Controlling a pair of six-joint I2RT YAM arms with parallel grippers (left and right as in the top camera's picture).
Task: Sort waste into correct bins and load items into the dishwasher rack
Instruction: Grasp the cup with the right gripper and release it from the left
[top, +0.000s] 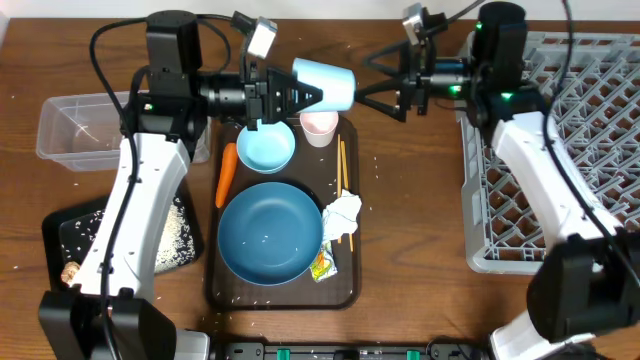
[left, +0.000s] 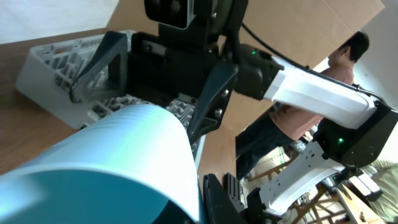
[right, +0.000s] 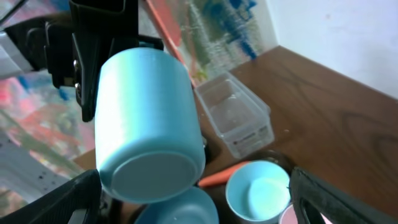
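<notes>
The left jaws are clamped on the light-blue cup (top: 328, 82), held sideways above the far end of the serving tray (top: 342, 288), base pointing right. The right jaws gape wide just beside that base, along its axis.

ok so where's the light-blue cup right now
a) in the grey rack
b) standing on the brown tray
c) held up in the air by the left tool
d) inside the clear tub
c, the left tool is shut on the light-blue cup, holding it sideways in the air, with the open right tool facing its base.
</notes>
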